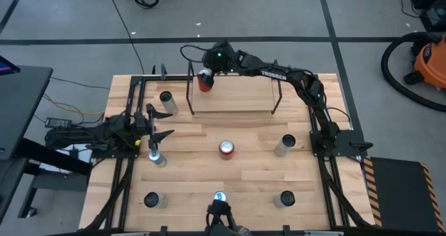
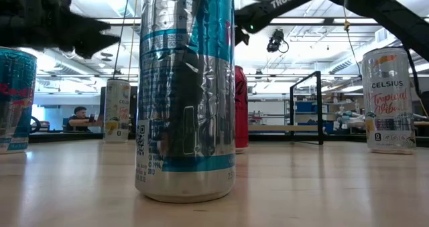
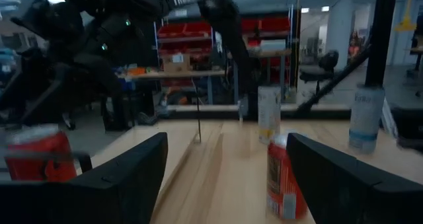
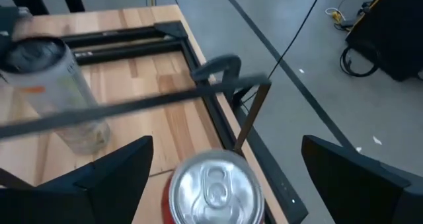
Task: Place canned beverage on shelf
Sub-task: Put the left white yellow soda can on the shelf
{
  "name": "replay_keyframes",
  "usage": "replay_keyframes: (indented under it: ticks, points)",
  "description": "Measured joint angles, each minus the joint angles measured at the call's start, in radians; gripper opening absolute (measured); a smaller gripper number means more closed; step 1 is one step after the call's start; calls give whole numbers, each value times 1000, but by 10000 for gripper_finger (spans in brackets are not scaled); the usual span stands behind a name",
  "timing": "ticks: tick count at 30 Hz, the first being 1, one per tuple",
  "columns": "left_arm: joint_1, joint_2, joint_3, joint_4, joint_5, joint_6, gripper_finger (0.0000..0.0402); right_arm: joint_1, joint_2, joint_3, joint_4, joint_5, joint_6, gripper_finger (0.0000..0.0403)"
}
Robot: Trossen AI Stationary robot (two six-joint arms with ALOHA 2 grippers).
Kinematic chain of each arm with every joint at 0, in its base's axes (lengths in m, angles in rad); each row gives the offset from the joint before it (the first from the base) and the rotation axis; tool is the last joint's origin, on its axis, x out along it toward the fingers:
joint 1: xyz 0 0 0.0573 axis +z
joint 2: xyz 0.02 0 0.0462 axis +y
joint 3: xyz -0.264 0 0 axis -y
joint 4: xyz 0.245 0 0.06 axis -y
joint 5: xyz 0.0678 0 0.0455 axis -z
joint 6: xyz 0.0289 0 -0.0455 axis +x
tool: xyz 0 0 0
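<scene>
From above, the right end effector [image 1: 206,74] hangs over the red aluminium can [image 1: 204,82] at the black-rod wooden shelf's [image 1: 237,97] far-left corner. Its wrist view shows fingers spread, released; retreat straight upward, avoiding tipping.

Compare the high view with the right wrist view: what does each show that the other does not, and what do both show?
Only the high view: the whole table, the left end effector and a red can mid-table. Only the right wrist view: the pull-tab top of the red can between the open right end effector fingers. Both: that can at the shelf.
</scene>
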Motion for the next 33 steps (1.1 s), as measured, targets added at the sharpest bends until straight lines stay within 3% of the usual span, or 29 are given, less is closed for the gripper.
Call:
replay_keyframes:
  ticks: [11,15,22,33]
  points:
    - [0,23,127,-159,-32,-1,316,28,-1,372,-491,-23,-86,395]
    - [-1,62,172,-156,-62,-2,316,35,-77,339,-536,-27,-90,394]
    - [2,182,278,-177,-254,-53,316,35,-201,339,-630,-18,-93,394]
    - [2,385,427,-175,-298,-106,316,35,-326,339,-656,-15,-93,394]
